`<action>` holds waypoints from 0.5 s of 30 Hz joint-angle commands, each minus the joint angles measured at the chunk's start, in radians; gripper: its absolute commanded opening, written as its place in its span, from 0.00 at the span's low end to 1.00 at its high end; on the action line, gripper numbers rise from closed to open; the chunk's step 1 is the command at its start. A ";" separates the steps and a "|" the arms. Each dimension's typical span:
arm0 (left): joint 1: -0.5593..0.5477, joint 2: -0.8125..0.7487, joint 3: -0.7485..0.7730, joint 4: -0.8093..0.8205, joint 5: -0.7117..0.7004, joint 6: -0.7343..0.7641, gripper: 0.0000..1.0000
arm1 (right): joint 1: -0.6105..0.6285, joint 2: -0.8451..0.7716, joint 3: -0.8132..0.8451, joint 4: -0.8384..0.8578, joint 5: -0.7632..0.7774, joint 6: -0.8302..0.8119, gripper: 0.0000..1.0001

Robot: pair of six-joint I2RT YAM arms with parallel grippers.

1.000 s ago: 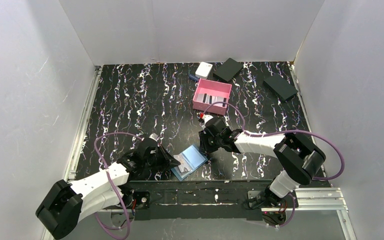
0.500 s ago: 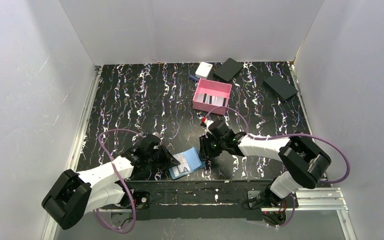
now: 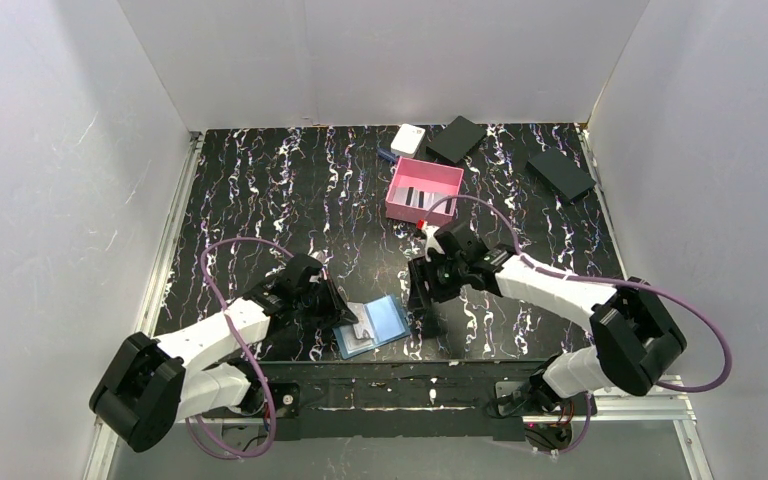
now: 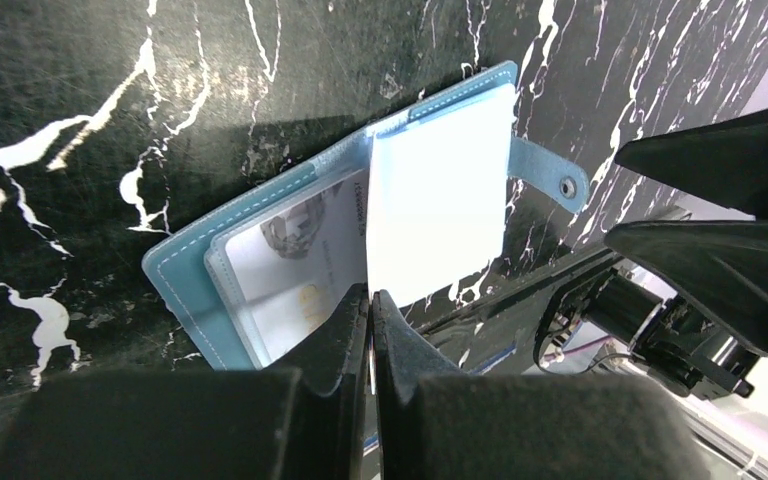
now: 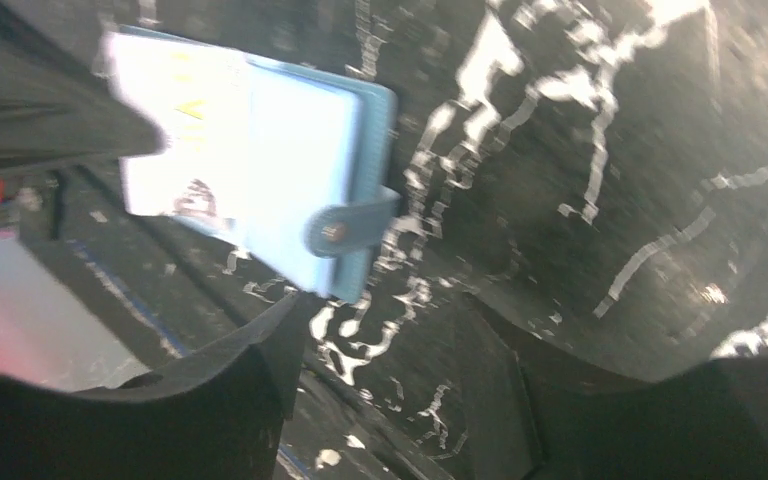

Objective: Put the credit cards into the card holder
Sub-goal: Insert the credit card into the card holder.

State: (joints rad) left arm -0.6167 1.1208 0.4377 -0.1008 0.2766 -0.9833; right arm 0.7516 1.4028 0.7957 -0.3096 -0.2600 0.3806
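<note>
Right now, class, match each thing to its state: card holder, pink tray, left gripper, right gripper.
Things:
1. card holder
2. pink tray
3. left gripper
4. right gripper

States:
A. shut
B. lying open, blue
C. open, nothing between the fingers
D. at the far side, cards inside

Pairs: 1-B, 2-D, 3-A, 4-C
</note>
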 commanded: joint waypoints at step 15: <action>0.005 -0.132 -0.023 -0.068 0.059 -0.047 0.00 | 0.047 0.208 0.078 0.262 -0.387 -0.001 0.27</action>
State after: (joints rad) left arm -0.6167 1.0132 0.4283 -0.1222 0.3410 -1.0238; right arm 0.7872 1.5810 0.8252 -0.1155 -0.5932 0.3779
